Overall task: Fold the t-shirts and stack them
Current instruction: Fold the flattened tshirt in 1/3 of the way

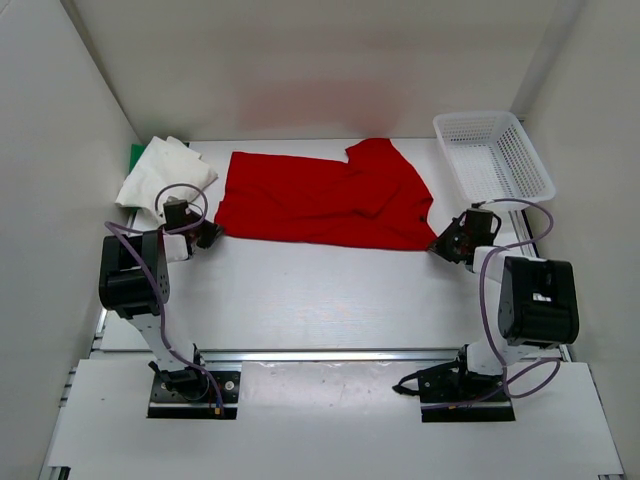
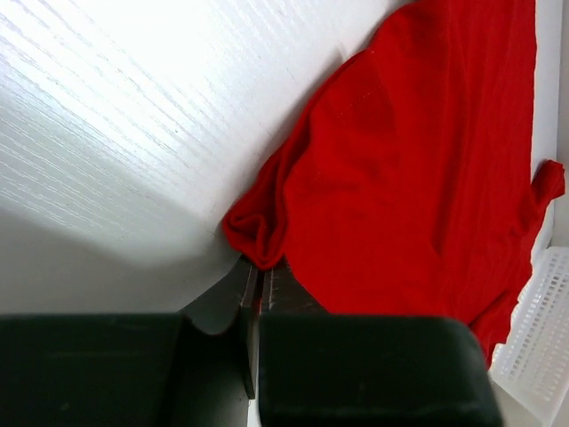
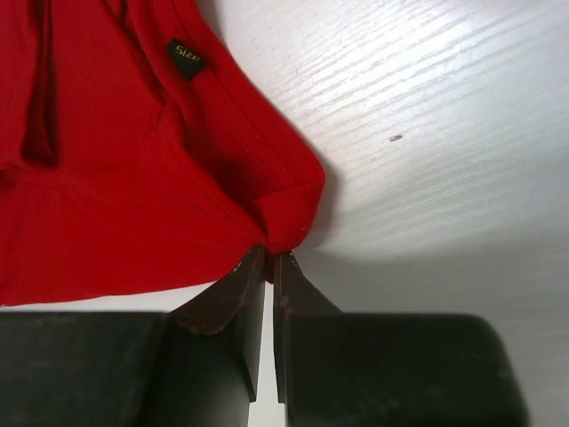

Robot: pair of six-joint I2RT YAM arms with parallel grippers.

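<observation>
The left gripper (image 2: 258,277) and right gripper (image 3: 269,260) each pinch a near corner of the red shirt (image 1: 320,200), apparently to spread it flat for folding.

A white table (image 1: 320,300) is carrying a red shirt (image 1: 320,200), lying spread and wrinkled across its far middle. A white shirt (image 1: 160,180) is lying at the far left over a green shirt (image 1: 136,153), and a mesh basket (image 1: 495,160) is sitting at the far right.
</observation>
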